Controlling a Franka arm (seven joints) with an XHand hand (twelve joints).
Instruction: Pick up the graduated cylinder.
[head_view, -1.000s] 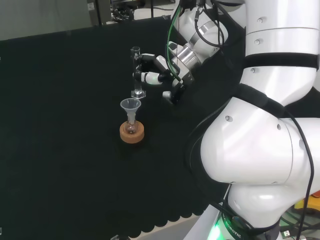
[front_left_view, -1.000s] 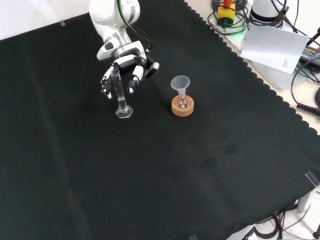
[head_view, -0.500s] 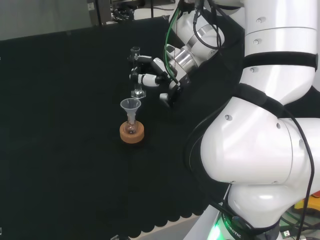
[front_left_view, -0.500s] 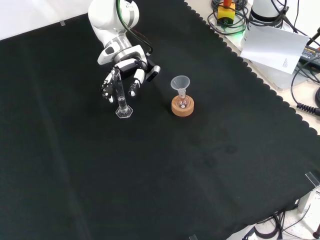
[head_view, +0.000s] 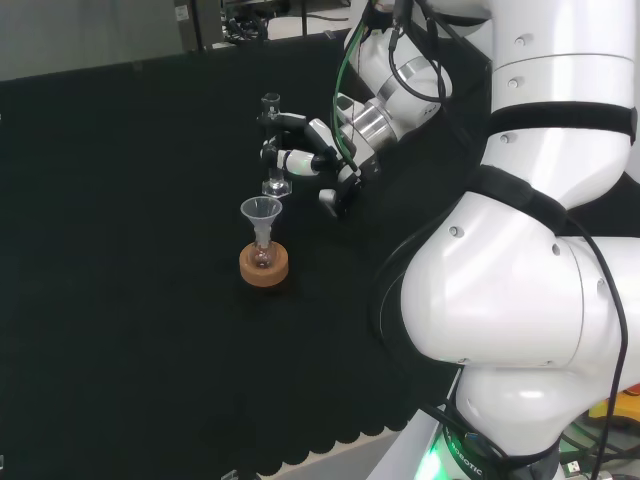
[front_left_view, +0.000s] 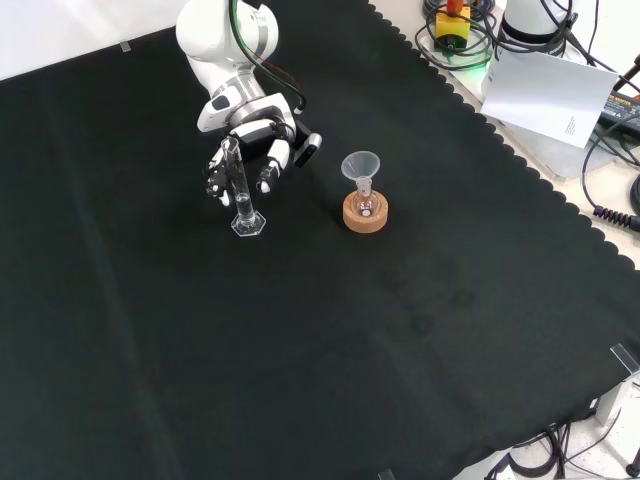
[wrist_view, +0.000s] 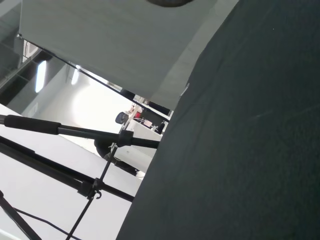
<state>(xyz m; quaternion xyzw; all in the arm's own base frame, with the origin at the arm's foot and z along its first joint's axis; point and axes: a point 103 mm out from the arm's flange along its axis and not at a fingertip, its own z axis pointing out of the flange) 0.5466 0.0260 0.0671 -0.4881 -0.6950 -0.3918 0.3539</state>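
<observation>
The graduated cylinder (front_left_view: 241, 192) stands upright on the black cloth (front_left_view: 400, 330) in the upper left part of the front view, its hexagonal foot resting on the cloth. In the head view, the cylinder (head_view: 272, 150) stands in the upper centre of the frame, just above the funnel. The hand (front_left_view: 248, 150) comes in from the top of the front view and sits at the upper part of the tube, with its fingers (front_left_view: 268, 172) pointing downward on both sides of the glass. In the head view, the hand (head_view: 310, 150) reaches in from the right, and its fingers extend towards the tube at two heights. The fingers are partly curled around the tube, but the views do not show whether they touch the glass or have hold of it. To the right of the cylinder in the front view, a small flask (front_left_view: 365, 205) sits in a cork ring (front_left_view: 364, 215), with a clear funnel (front_left_view: 361, 166) in its neck. The flask and its ring stand apart from the cylinder and from the hand. The wrist view shows the edge of the cloth (wrist_view: 240, 150) and a black tripod (wrist_view: 75, 145) in the room beyond.
</observation>
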